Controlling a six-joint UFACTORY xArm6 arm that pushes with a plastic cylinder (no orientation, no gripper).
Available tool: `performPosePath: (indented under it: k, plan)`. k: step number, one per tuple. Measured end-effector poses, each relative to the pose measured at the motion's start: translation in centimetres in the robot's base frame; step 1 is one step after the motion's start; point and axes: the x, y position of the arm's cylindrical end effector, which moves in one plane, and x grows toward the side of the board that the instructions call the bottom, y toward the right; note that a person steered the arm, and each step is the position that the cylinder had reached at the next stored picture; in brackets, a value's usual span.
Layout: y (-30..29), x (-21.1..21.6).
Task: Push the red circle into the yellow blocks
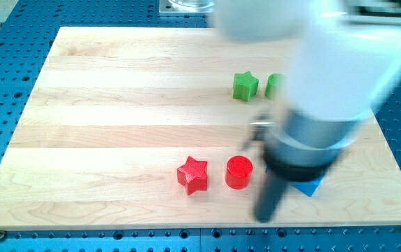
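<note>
The red circle (238,172) lies on the wooden board (116,105) at the lower middle. A red star (192,175) lies just to its left. My tip (264,217) is blurred and sits just to the lower right of the red circle, close to it but apart. No yellow block shows; the arm covers much of the view's right.
A green star (244,86) lies at the upper middle, with another green block (275,85) beside it, half hidden by the arm. A blue block (306,186) peeks out under the arm at the lower right. A blue perforated table (4,105) surrounds the board.
</note>
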Motion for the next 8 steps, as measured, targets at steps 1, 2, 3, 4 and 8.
performPosePath:
  k: [1, 2, 3, 4, 8]
  plan:
    - [-1.2, -3.0]
    - [-1.1, -3.0]
    - [0.4, -5.7]
    - [4.0, -10.8]
    - [0.9, -19.8]
